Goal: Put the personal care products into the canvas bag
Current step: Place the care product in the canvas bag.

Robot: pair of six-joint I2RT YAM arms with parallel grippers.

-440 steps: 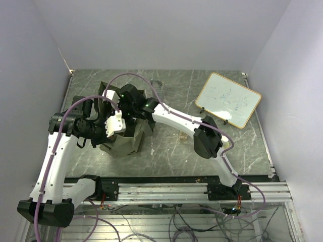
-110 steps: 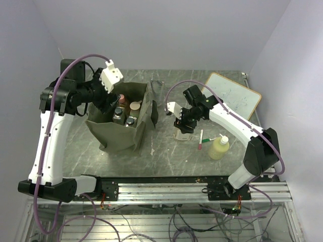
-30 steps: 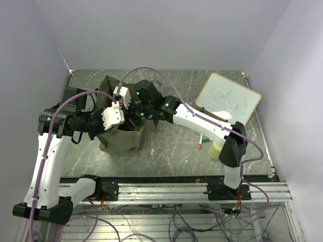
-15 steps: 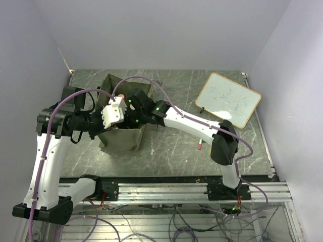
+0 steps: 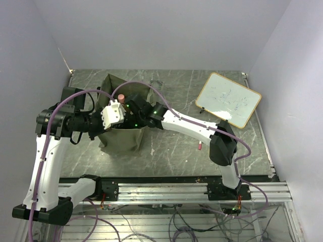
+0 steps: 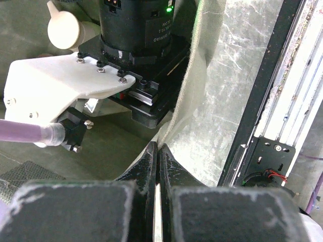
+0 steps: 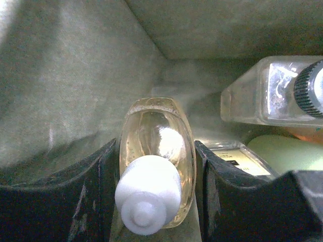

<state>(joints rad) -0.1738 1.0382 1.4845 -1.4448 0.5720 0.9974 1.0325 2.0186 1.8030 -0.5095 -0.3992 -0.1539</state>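
Inside the canvas bag (image 5: 121,141), left of center in the overhead frame, my right gripper (image 7: 157,169) grasps a pale yellow bottle (image 7: 157,141) with a white cap. One jaw presses each flank of its body. The bottle's long axis runs straight out from the jaws, with the cap toward the wrist at the bottom of the wrist frame and the base pointing deeper into the bag, toward the fabric corner in the middle of the frame. I cannot tell whether the base touches the bag floor.

A clear bottle (image 7: 262,96) with a dark ribbed cap lies at the upper right of that view, just beside the held one. Something pale green shows below it, at the right edge.

My left gripper (image 6: 157,156) is clenched on the bag's rim, fabric pinched between the jaws at the bottom center of its own view. That holds the mouth wide for the right arm, whose dark wrist fills the top of the frame.

Only the right arm can finish this placement. I judge the next move to be a plain release and a straight pull back along the bottle's axis, clear of the neighbor at right.

On the table (image 5: 171,151) outside, a whiteboard (image 5: 228,99) sits at the upper right of the overhead view and a red marker (image 5: 200,146) lies right of center.
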